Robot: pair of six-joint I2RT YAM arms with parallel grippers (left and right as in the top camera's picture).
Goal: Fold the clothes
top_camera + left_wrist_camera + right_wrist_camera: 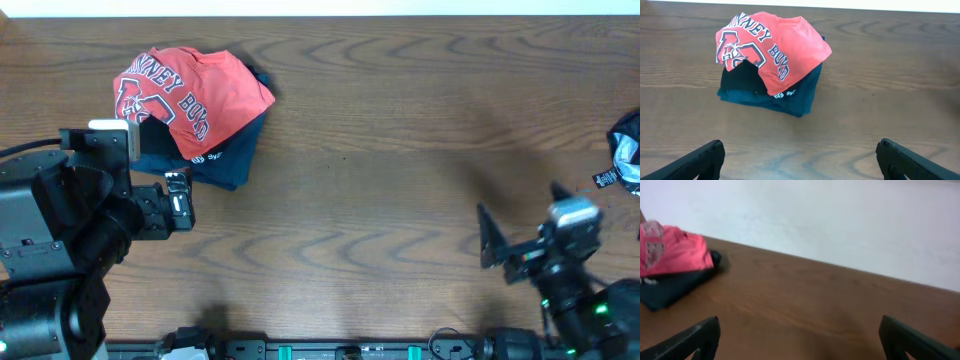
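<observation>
A red shirt with white lettering [190, 88] lies folded on top of a folded dark navy garment [225, 157] at the table's back left. The stack also shows in the left wrist view [775, 47] and at the left edge of the right wrist view [670, 255]. My left gripper [180, 200] is open and empty, just in front of the stack; its fingers frame bare wood [800, 155]. My right gripper [492, 240] is open and empty at the front right, its fingers over bare table [800, 335]. A dark garment with a tag [625, 150] lies at the right edge.
The brown wooden table [400, 130] runs to a white wall at the back [840, 220]. The arm bases sit along the front edge [330, 350].
</observation>
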